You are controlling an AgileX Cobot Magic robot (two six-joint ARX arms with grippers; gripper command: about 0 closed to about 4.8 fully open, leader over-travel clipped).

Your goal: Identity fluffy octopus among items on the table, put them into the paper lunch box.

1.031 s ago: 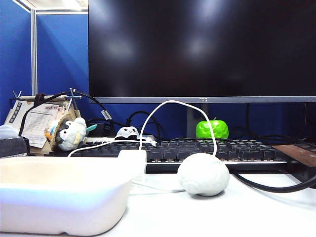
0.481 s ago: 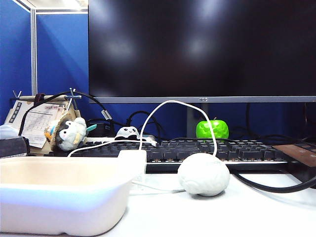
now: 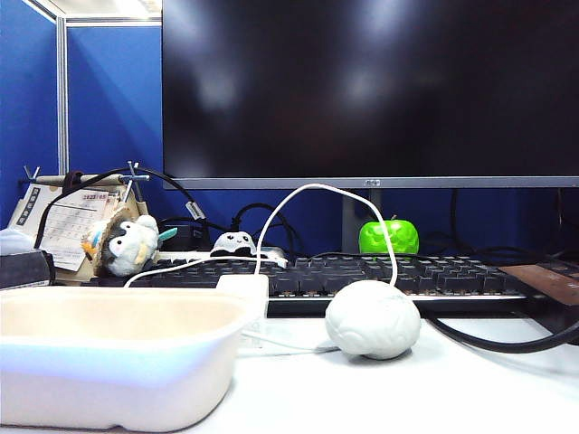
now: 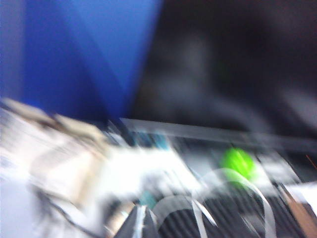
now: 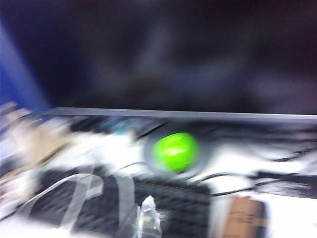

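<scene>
My left pincer looks pinched shut; my right pincer does too. The fluffy octopus sits behind the keyboard, beyond the paper lunch box; I might snag the white cable or grab the grey plush

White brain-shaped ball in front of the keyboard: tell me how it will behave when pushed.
The ball looks rounded, resting on the bare table, so a push would probably roll it. Its matte, lobed surface suggests soft foam: likely light, squashy, not slippery. The left gripper and right gripper show only in their blurred wrist views, not touching it.
</scene>
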